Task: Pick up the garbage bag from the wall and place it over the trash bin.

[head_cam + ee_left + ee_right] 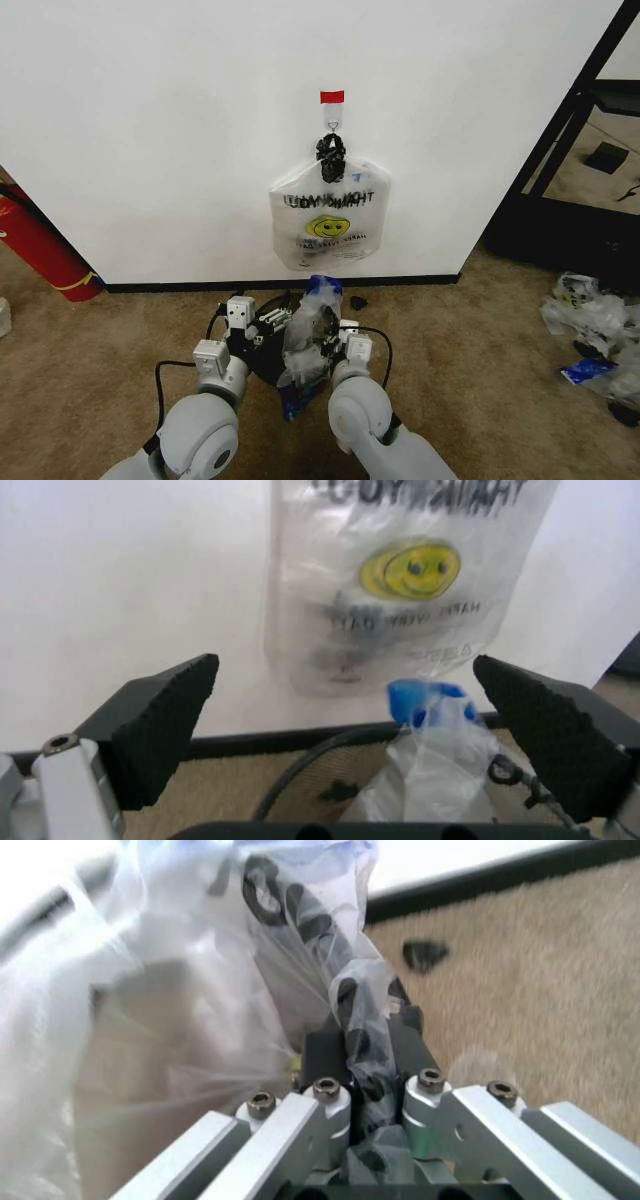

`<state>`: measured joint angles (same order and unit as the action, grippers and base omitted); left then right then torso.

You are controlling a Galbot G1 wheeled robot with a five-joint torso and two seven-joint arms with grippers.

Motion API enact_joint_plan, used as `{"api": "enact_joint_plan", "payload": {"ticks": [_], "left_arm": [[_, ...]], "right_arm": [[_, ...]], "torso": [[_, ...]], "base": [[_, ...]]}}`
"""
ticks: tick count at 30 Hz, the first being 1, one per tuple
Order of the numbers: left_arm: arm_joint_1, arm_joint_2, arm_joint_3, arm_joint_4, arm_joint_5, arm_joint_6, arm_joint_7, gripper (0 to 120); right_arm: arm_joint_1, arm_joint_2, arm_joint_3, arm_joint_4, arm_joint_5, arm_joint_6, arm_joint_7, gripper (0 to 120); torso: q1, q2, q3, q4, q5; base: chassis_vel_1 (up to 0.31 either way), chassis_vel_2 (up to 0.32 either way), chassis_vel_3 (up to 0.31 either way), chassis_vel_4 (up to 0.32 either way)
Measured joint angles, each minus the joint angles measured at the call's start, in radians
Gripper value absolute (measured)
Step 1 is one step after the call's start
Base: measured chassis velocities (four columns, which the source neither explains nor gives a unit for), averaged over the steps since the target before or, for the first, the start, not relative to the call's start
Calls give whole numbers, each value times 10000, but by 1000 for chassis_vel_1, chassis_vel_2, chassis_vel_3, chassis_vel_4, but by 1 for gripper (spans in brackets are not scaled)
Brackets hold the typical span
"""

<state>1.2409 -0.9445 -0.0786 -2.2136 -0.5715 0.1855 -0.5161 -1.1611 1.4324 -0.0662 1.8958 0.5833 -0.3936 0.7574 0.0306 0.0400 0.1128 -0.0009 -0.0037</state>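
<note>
Garbage bag (190, 990): being pinched at a gathered fold by the right gripper (362, 1057), fingers closed tight on the thin film, probably so the slippery plastic is not sliding out while the rest is hanging loose. Draping down in front of the robot and over the bin (262, 365), blue patch uppermost, not yet spreading around the rim. Bunching rather than opening, so seemingly needing a second grasp to pull the mouth apart.

Left gripper (350, 735): hanging just beside the right one, pads (160, 727) spread wide with nothing between them, facing the clear plastic and the dark curve of the bin rim (290, 780). Likely waiting open like this to take the other edge.

Farther out: a white bag (330, 215) with a yellow smiley, hanging from the hook (332, 97) on the wall (150, 130), directly behind the bin and playing no part. Resting low on the carpet (520, 990), the bin is standing close to the baseboard (230, 742), so both arms are reaching down and forward. Extinguisher (40, 245) leaning well apart at the robot's left.
</note>
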Motion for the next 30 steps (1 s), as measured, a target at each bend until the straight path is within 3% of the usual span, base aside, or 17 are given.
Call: {"api": "enact_joint_plan", "payload": {"ticks": [5,8,9,13,17,22,30], "left_arm": [[-578,346,279,-216,-661,302,-15,100],[-1658,795,900,-394,-1999,851,-117,100],[-1658,795,900,-394,-1999,851,-117,100],[-2989,1087,1500,-487,-4018,1679,-315,100],[-4507,1096,2135,-264,-6444,2548,-803,100],[-5646,965,3071,343,-7546,2820,-1032,99],[-6153,552,3942,1102,-7773,2783,-1075,95]], "right_arm": [[-447,-165,231,124,-894,1003,-667,1],[-872,-201,569,138,-1911,1914,-1387,1],[-872,-201,569,138,-1911,1914,-1387,1],[-1404,-110,982,7,-3164,3050,-2182,1],[-1833,-1,1277,157,-3517,3514,-2370,1],[-2038,-7,1381,293,-3834,3795,-2443,1],[-2129,-33,1432,358,-3946,3837,-2471,1]], "torso": [[0,0,0,1,2],[0,0,0,1,2],[0,0,0,1,2],[0,0,0,1,2],[0,0,0,1,1],[0,0,1,1,2],[0,0,0,2,2]], "base": [[0,0,0,0],[0,0,0,0],[0,0,0,0],[0,0,0,0],[0,0,0,0],[0,0,0,0],[0,0,0,0]]}}
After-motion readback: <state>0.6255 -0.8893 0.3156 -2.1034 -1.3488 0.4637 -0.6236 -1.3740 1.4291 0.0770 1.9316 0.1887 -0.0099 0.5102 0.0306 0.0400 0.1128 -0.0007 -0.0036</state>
